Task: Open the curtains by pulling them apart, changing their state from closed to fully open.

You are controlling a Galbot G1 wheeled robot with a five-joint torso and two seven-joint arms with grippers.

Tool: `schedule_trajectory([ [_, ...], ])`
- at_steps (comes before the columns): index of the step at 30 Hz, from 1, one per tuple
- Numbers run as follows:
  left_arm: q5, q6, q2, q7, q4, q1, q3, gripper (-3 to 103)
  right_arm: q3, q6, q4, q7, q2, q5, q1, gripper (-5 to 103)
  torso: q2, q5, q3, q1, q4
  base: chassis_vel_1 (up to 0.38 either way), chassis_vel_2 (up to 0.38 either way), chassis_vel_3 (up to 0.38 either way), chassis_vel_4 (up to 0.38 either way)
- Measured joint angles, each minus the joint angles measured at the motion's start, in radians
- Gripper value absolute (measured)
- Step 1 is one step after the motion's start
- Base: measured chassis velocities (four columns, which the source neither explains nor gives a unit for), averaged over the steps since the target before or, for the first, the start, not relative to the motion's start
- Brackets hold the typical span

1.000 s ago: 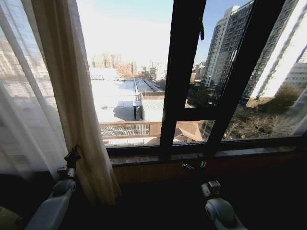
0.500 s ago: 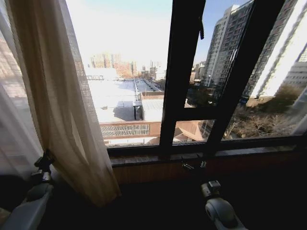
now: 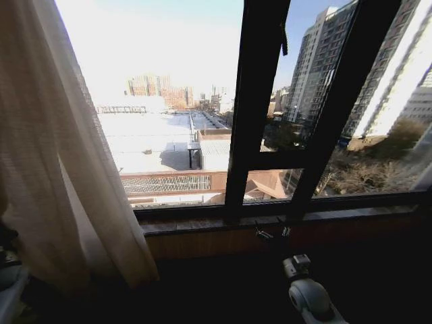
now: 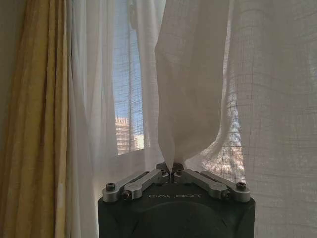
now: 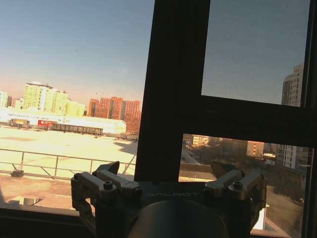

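Left gripper (image 4: 172,171) low at far left, pinching a fold of curtain (image 4: 198,99). Right gripper (image 5: 171,174) spread, parked facing the window frame (image 5: 168,89) above the sill (image 3: 270,221). Curtain bunched at left edge, dragged farther left than a second ago, baring more glass.

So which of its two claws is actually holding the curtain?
The left gripper: its jaws are shut on a pinch of sheer curtain. The right gripper faces bare window, jaws open.

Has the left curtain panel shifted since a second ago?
Yes. The left curtain panel has been dragged further left, away from the black window frame, pinched in the left hand.
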Motion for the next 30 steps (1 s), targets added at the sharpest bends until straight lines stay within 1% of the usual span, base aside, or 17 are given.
schedule_trajectory([
  [1, 0.010, 0.000, -0.023, 0.011, -0.059, 0.019, -0.001, 0, 0.000, 0.000, 0.000, 0.000, 0.000, 0.000, 0.000, 100, 0.000, -0.0002, 0.000, 0.000, -0.0005, 0.000, 0.000, 0.000, 0.000],
  [3, 0.015, 0.002, -0.053, 0.025, -0.135, 0.049, 0.000, 0, 0.000, 0.000, 0.000, 0.000, 0.000, 0.000, 0.000, 100, 0.000, -0.0002, 0.000, 0.000, -0.0007, 0.000, 0.000, 0.000, 0.000],
  [4, 0.015, 0.002, -0.053, 0.025, -0.135, 0.049, 0.000, 0, 0.000, 0.000, 0.000, 0.000, 0.000, 0.000, 0.000, 100, 0.000, -0.0002, 0.000, 0.000, -0.0007, 0.000, 0.000, 0.000, 0.000],
  [5, 0.016, 0.006, -0.066, 0.031, -0.172, 0.064, 0.002, 0, 0.000, 0.000, 0.000, 0.000, 0.000, 0.000, 0.000, 100, 0.000, -0.0002, 0.000, 0.000, -0.0006, 0.000, 0.000, 0.000, 0.000],
  [7, 0.018, 0.025, -0.105, 0.043, -0.279, 0.104, 0.018, 0, 0.000, 0.000, 0.000, 0.000, 0.000, 0.000, 0.000, 100, 0.000, -0.0001, 0.000, 0.000, -0.0003, 0.000, 0.000, 0.000, 0.000],
  [9, 0.031, 0.041, -0.138, 0.050, -0.358, 0.130, 0.037, 0, 0.000, 0.000, 0.000, 0.000, 0.000, 0.000, 0.000, 100, 0.000, -0.0001, 0.000, 0.000, -0.0003, 0.000, 0.000, 0.000, 0.000],
  [10, 0.031, 0.041, -0.138, 0.050, -0.358, 0.130, 0.037, 0, 0.000, 0.000, 0.000, 0.000, 0.000, 0.000, 0.000, 100, 0.000, -0.0001, 0.000, 0.000, -0.0003, 0.000, 0.000, 0.000, 0.000],
  [14, 0.057, 0.071, -0.191, 0.068, -0.467, 0.162, 0.078, 0, 0.000, 0.000, 0.000, 0.000, 0.000, 0.000, 0.000, 100, 0.000, 0.0000, 0.000, 0.000, -0.0004, 0.000, 0.000, 0.000, 0.000],
  [15, 0.057, 0.071, -0.191, 0.068, -0.467, 0.162, 0.078, 0, 0.000, 0.000, 0.000, 0.000, 0.000, 0.000, 0.000, 100, 0.000, 0.0000, 0.000, 0.000, -0.0004, 0.000, 0.000, 0.000, 0.000],
  [19, 0.057, 0.067, -0.212, 0.105, -0.478, 0.170, 0.093, 0, 0.000, 0.000, 0.000, 0.000, 0.000, 0.000, 0.000, 100, 0.000, 0.0000, 0.000, 0.000, -0.0002, 0.000, 0.000, 0.000, 0.000],
  [30, 0.059, 0.050, -0.221, 0.121, -0.436, 0.151, 0.094, 0, 0.000, 0.000, 0.000, 0.000, 0.000, 0.000, 0.000, 100, 0.000, -0.0001, 0.000, 0.000, -0.0003, 0.000, 0.000, 0.000, 0.000],
])
